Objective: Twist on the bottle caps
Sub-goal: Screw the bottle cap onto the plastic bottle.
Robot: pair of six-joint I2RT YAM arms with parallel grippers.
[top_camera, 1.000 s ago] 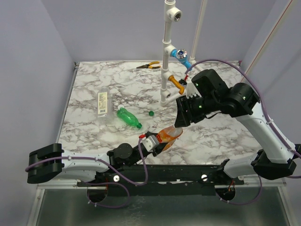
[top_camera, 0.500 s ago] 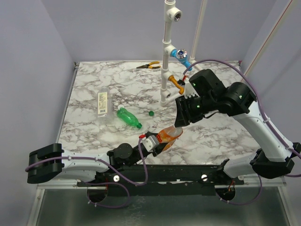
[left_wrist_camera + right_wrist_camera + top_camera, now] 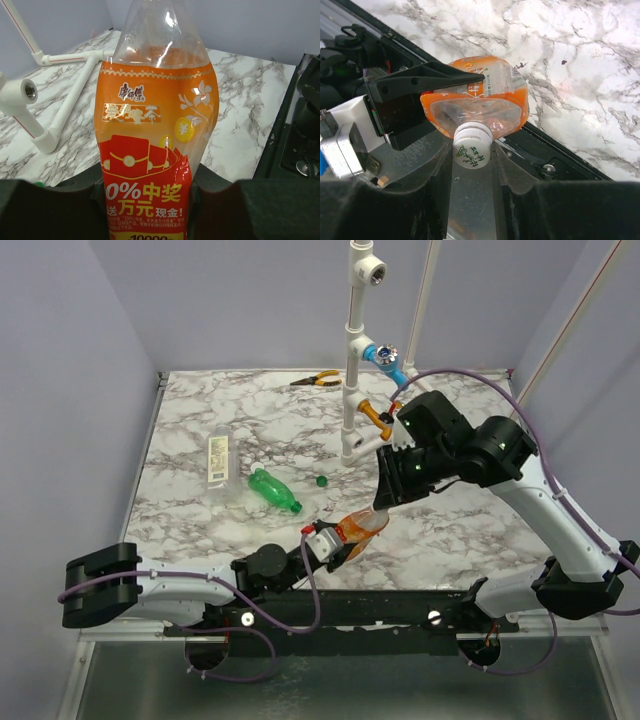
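Clamping the left gripper firmly on the lower body of the orange bottle, one finger pressing into each side of the printed label. Holding that bottle tilted over the near edge of the marble table, neck pointing up toward the right gripper. Bracketing the white cap on the bottle's neck very closely with the right fingers; not showing clearly whether pinching it or standing just off it. Leaving the slim green bottle lying on its side farther out, with the dark green cap near its neck end but apart, and the clear bottle lying label-up just to its left. Reaching down in front of the white pipe frame, pliers lying at the far edge
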